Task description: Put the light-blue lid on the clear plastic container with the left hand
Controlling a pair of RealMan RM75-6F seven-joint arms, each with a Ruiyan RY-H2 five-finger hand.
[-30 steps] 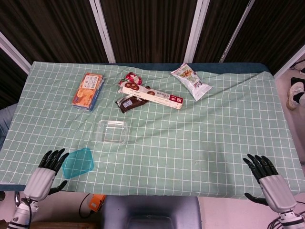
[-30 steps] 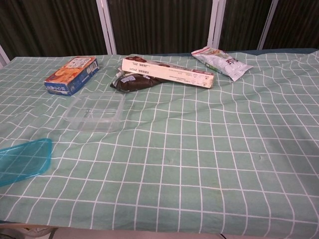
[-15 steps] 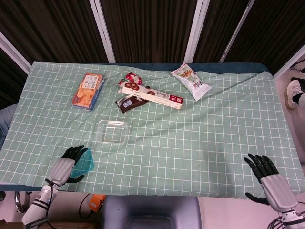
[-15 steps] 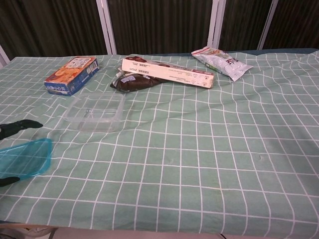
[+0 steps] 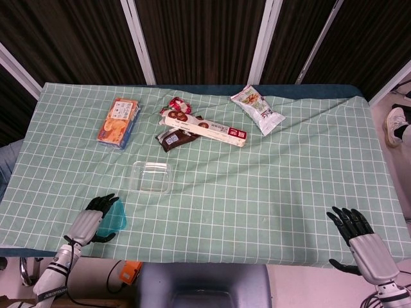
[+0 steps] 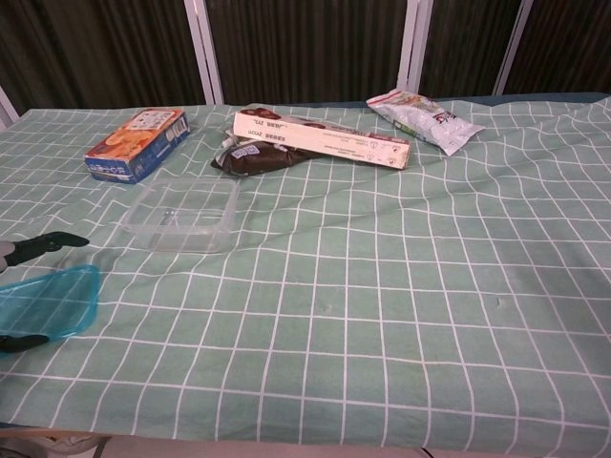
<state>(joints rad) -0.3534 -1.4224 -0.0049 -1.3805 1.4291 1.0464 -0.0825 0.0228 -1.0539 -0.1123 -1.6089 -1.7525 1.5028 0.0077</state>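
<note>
The light-blue lid (image 5: 118, 217) lies flat on the green checked cloth near the front left edge, also in the chest view at the lid (image 6: 48, 302). My left hand (image 5: 90, 221) sits over the lid's left part, fingers spread past its far edge and thumb at its near edge; no firm grip shows. One dark finger (image 6: 50, 241) hovers just beyond the lid. The clear plastic container (image 5: 153, 176) stands open a short way behind and right of the lid, seen again as the container (image 6: 181, 215). My right hand (image 5: 358, 236) hangs with fingers apart off the front right edge, holding nothing.
An orange-and-blue box (image 5: 119, 122) lies at the back left. Behind the container sit a long white box (image 5: 205, 128), a brown packet (image 5: 172, 138) and a red packet (image 5: 178, 104). A snack bag (image 5: 257, 109) lies at the back right.
My left hand has moved right from beside the lid to over its left part, fingers now straddling it. The lid, container and right hand have stayed put.
</note>
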